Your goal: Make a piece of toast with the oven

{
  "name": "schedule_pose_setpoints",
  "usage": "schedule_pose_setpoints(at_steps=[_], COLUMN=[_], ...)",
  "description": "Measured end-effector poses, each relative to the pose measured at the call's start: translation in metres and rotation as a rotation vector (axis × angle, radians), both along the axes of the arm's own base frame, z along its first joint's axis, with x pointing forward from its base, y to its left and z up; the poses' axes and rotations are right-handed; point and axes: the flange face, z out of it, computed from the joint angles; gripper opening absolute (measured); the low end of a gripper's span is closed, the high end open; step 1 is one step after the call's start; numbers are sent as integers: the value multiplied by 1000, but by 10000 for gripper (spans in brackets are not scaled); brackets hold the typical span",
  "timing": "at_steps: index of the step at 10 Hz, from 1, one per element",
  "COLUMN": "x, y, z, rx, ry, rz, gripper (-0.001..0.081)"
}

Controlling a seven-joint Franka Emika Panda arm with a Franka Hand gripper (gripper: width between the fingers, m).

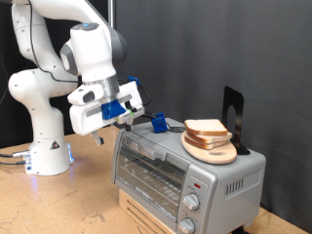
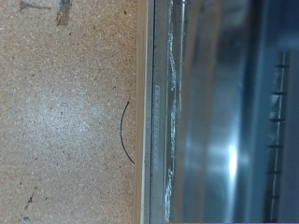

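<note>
Silver-grey box: the oven (image 1: 185, 168) fills the exterior view's lower right, standing on a pale wooden block (image 1: 146, 216) on the particle-board table (image 1: 68, 205).
Oven front: glass door (image 1: 148, 166) looks closed, with a wire rack (image 1: 146, 175) seen behind the glass, and two round knobs (image 1: 191, 203) at the front corner toward the exterior view's right.
Oven top: a round wooden plate (image 1: 216, 153) sits here, toward the exterior view's right.
Bread: the piece of toast (image 1: 207, 128) lies on that plate, pale tan with a darker crust; a second slice (image 1: 208, 141) lies under it (which of the two is meant, I cannot tell for sure).
Behind the plate: a dark upright slab (image 1: 232, 115) stands at the oven's back edge.
Gripper: the gripper (image 1: 125, 115) hangs above the oven's end toward the exterior view's left, near the top edge, with a blue part on its body above the fingers (image 1: 122, 105); nothing shows between them.
Jaws: they are open wide.
Blue piece: a small blue object (image 1: 156, 123) rests on the oven top just beside the gripper.
Arm: the white arm (image 1: 58, 68) rises from its base (image 1: 51, 156) at the exterior view's left, before a black curtain (image 1: 195, 49).
Wrist view: speckled table (image 2: 65, 112) beside the oven's metal edge (image 2: 149, 112) and blurred glass (image 2: 224, 121); a thin dark curved line (image 2: 124, 131) lies on the table. No fingers show.
</note>
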Motion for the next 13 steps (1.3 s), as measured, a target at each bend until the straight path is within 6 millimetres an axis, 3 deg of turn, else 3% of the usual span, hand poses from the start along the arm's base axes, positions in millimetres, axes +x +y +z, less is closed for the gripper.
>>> schedule_pose_setpoints(at_steps=[6,13], x=[-1,-1], y=[1,-56], z=[-24,-36], rx=[-20,-107], ry=[7,4], rz=[-26,-67], gripper=[682,682])
